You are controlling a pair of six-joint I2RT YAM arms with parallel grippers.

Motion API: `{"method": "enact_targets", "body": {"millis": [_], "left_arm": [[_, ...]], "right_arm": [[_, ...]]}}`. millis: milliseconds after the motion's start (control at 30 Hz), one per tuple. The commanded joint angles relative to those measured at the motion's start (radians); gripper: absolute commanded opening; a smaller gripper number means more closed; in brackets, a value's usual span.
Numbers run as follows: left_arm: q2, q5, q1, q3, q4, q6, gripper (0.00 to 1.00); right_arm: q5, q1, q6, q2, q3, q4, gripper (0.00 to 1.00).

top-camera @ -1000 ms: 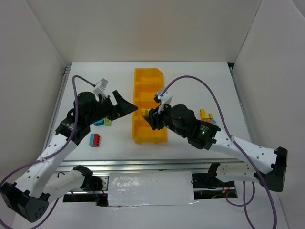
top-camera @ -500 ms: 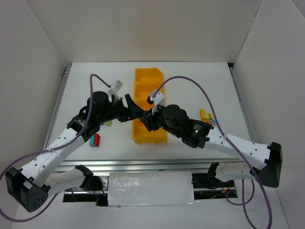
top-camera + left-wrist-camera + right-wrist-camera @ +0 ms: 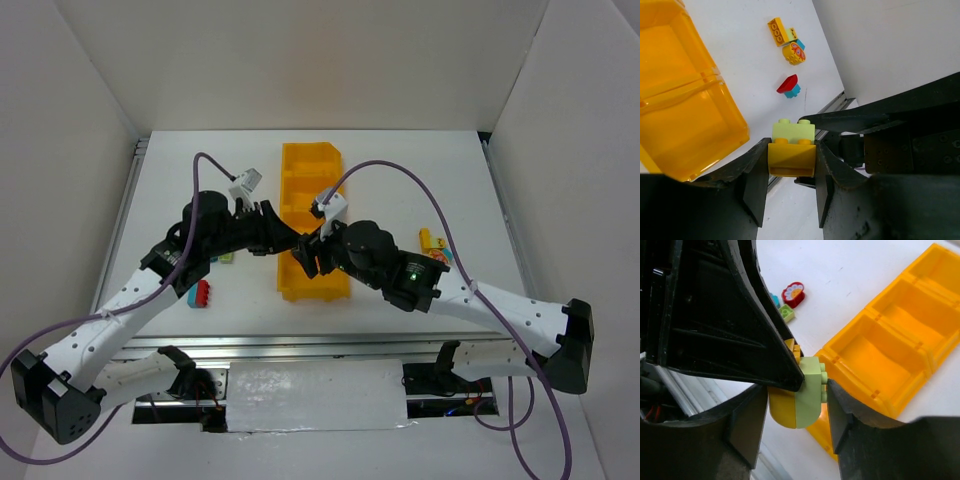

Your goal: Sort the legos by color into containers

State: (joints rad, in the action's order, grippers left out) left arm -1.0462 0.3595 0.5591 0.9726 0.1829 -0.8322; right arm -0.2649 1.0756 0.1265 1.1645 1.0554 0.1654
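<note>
1. No text, label, brand name, number or sign can be read in any of the three views.

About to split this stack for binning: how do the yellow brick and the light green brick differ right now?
The yellow brick is clamped by its sides in the left end effector; the light green brick sticks out beyond that grip. The light green brick's studs are exposed; only some of the yellow brick's press into the green one. Shared: both look two studs wide and are joined as one stack.
</note>
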Motion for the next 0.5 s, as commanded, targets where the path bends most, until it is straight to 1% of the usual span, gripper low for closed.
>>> {"method": "enact_targets", "body": {"millis": [0, 67, 200, 300, 333, 367, 433, 467], "left_arm": [[0.026, 0.007, 0.004, 0.038, -0.026, 0.076, 0.00], [0.041, 0.007, 0.004, 0.044, -0.020, 0.093, 0.00], [0.045, 0.015, 0.004, 0.072, 0.018, 0.159, 0.00], [0.049, 0.033, -0.001, 0.087, 0.049, 0.240, 0.00], [0.052, 0.057, -0.002, 0.086, 0.046, 0.258, 0.00], [0.052, 0.143, -0.004, 0.081, 0.038, 0.275, 0.00], [0.052, 0.250, -0.005, 0.061, -0.009, 0.306, 0.00], [0.052, 0.353, -0.007, 0.054, -0.032, 0.308, 0.00]], "right_arm": [[0.070, 0.004, 0.036, -0.051, -0.040, -0.092, 0.66], [0.114, 0.001, 0.044, -0.069, -0.055, -0.095, 0.73], [0.203, -0.042, 0.077, -0.149, -0.084, -0.058, 0.74], [0.402, -0.114, 0.100, -0.231, -0.116, -0.043, 0.75], [0.465, -0.171, 0.113, -0.255, -0.127, -0.046, 0.75], [0.574, -0.202, 0.127, -0.273, -0.138, -0.062, 0.75], [0.671, -0.290, 0.169, -0.322, -0.170, -0.093, 0.75], [0.715, -0.310, 0.192, -0.334, -0.176, -0.113, 0.75]]}}
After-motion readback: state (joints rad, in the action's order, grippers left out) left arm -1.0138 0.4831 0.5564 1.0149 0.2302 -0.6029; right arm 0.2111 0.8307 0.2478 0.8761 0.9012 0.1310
